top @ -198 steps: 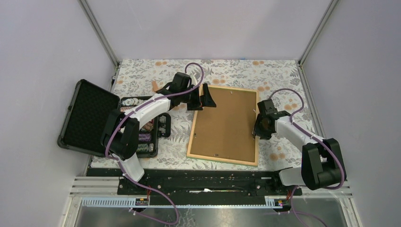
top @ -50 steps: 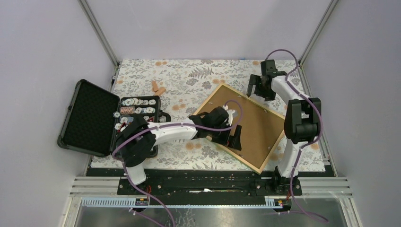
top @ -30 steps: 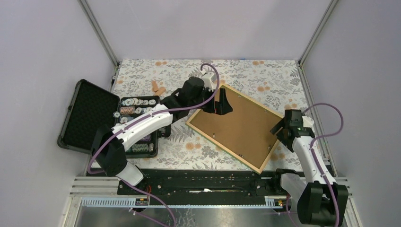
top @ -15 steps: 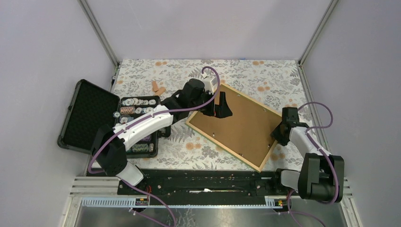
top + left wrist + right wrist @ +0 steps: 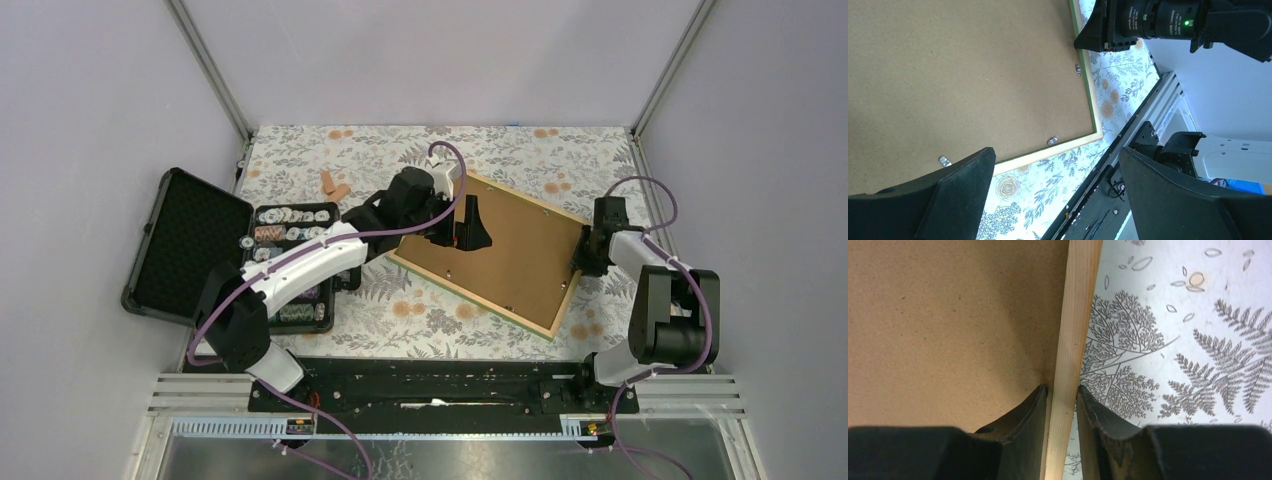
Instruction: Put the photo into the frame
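Note:
The frame (image 5: 468, 296) lies back up and askew on the flowered tablecloth, its light wood rim around the brown backing board (image 5: 510, 258). The photo is not in view. My left gripper (image 5: 458, 228) is open and empty and hovers over the board's far left part. In the left wrist view, the left gripper (image 5: 1055, 155) is above the board (image 5: 958, 75) and the frame's near corner (image 5: 1088, 95). My right gripper (image 5: 582, 252) is shut on the frame's right rim. The right wrist view shows the right gripper (image 5: 1063, 390) pinching the wood strip (image 5: 1075, 315) beside the board (image 5: 948, 315).
An open black case (image 5: 190, 250) of poker chips (image 5: 295, 230) stands at the left. Two small orange pieces (image 5: 333, 185) lie at the back. Metal turn clips (image 5: 1052, 140) sit on the frame's back. A black rail (image 5: 440, 380) runs along the near edge.
My right gripper has moved up along the frame's right edge and shut on the rim. The frame has turned and shifted slightly. My left gripper has risen and moved sideways.

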Available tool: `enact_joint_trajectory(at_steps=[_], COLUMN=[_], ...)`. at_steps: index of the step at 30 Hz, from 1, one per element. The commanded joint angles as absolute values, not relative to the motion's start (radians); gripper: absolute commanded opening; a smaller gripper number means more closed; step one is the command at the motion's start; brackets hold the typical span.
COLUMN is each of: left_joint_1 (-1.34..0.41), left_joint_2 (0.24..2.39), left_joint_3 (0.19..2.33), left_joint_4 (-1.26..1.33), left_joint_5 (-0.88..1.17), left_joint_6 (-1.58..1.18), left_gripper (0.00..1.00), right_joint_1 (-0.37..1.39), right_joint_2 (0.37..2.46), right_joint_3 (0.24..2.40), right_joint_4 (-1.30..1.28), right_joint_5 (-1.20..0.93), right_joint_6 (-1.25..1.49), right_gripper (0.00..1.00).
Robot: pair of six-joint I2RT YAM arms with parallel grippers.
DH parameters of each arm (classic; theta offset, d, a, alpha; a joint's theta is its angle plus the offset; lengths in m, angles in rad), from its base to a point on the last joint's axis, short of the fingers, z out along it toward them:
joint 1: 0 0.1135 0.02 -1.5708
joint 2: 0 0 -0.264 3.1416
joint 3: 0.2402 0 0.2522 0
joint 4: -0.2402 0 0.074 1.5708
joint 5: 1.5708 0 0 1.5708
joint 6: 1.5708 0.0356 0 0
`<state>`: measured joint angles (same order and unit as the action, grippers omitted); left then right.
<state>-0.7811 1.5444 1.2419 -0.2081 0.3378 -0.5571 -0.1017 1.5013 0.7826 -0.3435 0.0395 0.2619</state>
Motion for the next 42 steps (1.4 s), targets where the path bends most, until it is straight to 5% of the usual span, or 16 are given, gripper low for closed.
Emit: enact_joint_trajectory(at_steps=[1,11,24,31,42], left_joint_1=[-0.771,-0.487,-0.351,-0.351,-0.343], left_joint_2=[1.571,1.721,2.053,1.939,1.768], left_joint_3=[1.263,1.305,1.417,1.225,1.069], left_joint_4=[-0.178,-0.217,-0.325,-0.225,-0.228], left_joint_5=[0.324,0.364,0.267,0.450,0.566], left_joint_6=[-0.531,-0.555,-0.495,-0.669,-0.608], left_gripper=[0.99,0.99,0.99,0.99,0.99], right_joint_1=[-0.097,-0.017,-0.016,-0.017,-0.019], right_joint_2=[1.555,1.591,1.629,1.683,1.561], right_joint_3=[0.808,0.835,0.850,0.913,0.907], right_joint_4=[-0.341,-0.344,-0.360,-0.408,-0.499], right_joint_5=[0.002,-0.090,-0.104,-0.281,-0.150], right_joint_6=[0.136,0.064,0.242,0.283,0.370], right_gripper=[0.34,0.29,0.55,0.70,0.80])
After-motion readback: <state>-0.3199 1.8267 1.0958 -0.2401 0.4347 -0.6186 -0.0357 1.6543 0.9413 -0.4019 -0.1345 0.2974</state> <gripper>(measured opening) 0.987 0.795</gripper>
